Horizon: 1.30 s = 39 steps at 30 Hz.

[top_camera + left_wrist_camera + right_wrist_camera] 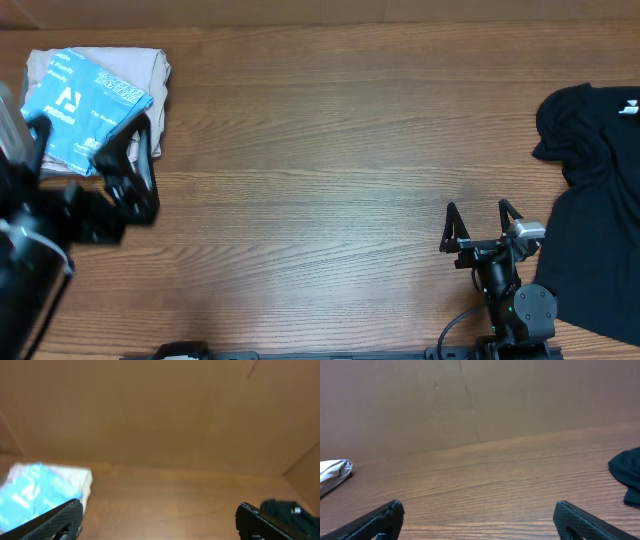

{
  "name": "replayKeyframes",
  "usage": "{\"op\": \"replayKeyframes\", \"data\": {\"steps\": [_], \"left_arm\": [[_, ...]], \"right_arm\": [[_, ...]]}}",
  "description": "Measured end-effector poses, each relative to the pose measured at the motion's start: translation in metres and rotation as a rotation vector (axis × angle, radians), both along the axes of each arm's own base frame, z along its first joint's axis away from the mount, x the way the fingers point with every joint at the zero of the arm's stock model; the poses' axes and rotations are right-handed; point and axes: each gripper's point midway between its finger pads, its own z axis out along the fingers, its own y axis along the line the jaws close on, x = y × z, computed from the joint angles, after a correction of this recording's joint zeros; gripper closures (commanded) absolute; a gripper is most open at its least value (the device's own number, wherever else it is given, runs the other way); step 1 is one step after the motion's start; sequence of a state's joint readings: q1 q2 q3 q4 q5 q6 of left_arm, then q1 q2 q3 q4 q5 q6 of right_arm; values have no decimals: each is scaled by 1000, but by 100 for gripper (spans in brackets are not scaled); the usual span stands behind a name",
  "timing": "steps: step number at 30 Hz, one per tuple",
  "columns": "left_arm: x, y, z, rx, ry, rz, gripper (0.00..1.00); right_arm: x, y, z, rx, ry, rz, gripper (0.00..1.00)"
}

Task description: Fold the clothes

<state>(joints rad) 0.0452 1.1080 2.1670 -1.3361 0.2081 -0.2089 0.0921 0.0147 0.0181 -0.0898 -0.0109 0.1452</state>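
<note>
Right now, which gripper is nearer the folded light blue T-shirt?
Left. The left gripper is high above the table on the folded light blue T-shirt's side; the right gripper is far across the table, beside a black shirt.

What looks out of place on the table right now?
The black shirt at the right edge lies spread out unfolded, running past the frame. The light blue T-shirt sits folded, slightly skewed, on a folded beige garment far left.

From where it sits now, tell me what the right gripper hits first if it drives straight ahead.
Probably nothing lying on the table: the open right gripper faces bare table, then the brown wall at its far edge. The black garment lies off to the right.
</note>
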Motion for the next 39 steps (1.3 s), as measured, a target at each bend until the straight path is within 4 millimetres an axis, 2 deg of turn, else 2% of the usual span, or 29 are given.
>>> {"op": "replayKeyframes", "data": {"steps": [2,8,13,17,21,24,28,35,39], "left_arm": [[-4,0,-23,-1,51,2,0],[-20,0,-120,-8,263,2,0],[-33,4,-192,0,360,26,0],[-21,6,-231,5,342,37,0],[1,8,-270,5,301,43,0],[18,9,-287,7,219,45,0],[36,10,-293,11,47,47,0],[49,13,-303,19,-160,63,0],[49,18,-327,24,-170,92,0]], "right_arm": [[0,0,0,0,0,0,0],[0,0,0,1,1,0,0],[0,0,0,0,1,0,0],[0,0,0,0,0,0,0],[0,0,0,0,0,-1,0],[0,0,0,0,1,0,0],[0,0,0,1,0,0,0],[0,0,0,0,0,0,0],[0,0,0,1,0,0,0]]}}
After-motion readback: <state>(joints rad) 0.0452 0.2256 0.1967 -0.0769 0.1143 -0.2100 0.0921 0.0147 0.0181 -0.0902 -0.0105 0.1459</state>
